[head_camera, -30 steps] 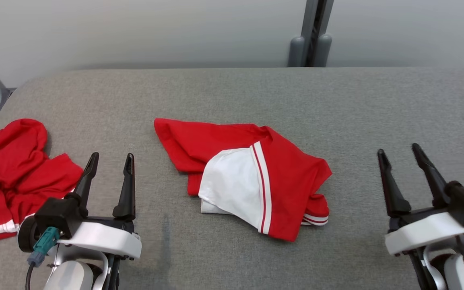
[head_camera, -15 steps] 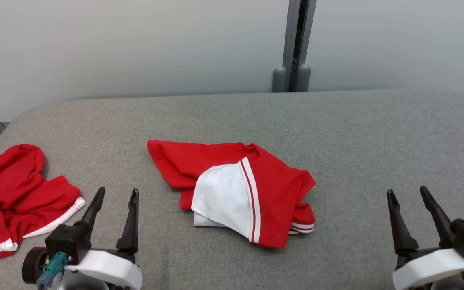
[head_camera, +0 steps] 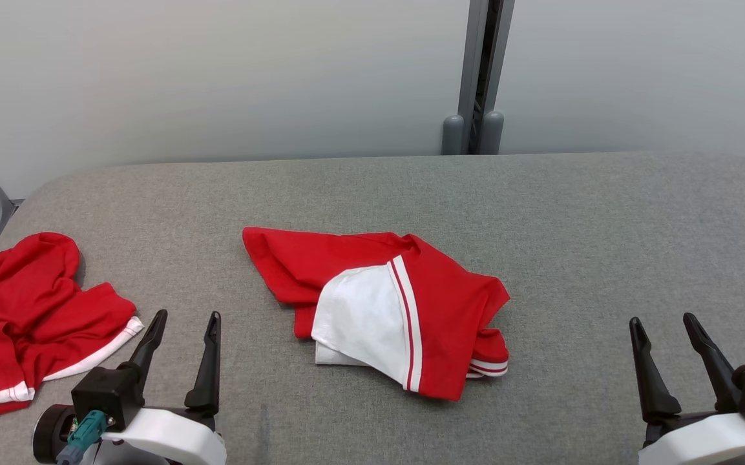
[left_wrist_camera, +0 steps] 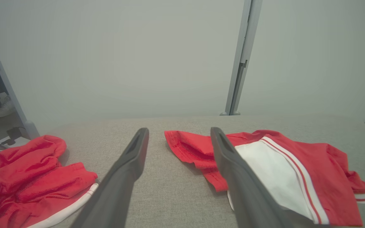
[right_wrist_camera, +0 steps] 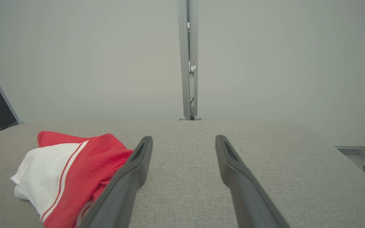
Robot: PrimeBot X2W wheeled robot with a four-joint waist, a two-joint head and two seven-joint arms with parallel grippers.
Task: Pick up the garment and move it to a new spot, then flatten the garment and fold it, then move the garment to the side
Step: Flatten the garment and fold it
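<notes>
A red garment with a white panel and striped trim (head_camera: 450,303) lies bunched and partly folded over at the middle of the grey padded table (head_camera: 605,226). My left gripper (head_camera: 188,314) stands open near the front edge, left of it and apart from it. In the left wrist view the left gripper (left_wrist_camera: 179,129) points at this garment's (left_wrist_camera: 321,158) left corner. My right gripper (head_camera: 661,319) is open at the front right, well clear of the cloth. The right wrist view has the garment (right_wrist_camera: 106,152) left of the right gripper (right_wrist_camera: 184,137).
A second red garment with white trim (head_camera: 23,310) lies crumpled at the table's left end, also in the left wrist view (left_wrist_camera: 27,171). A grey post (head_camera: 479,77) stands behind the table against a pale wall. Bare table spreads to the right and behind the middle garment.
The whole head picture has shifted, so the camera has moved; both grippers sit lower in it. Both garments lie as they did. Both grippers stay open.
</notes>
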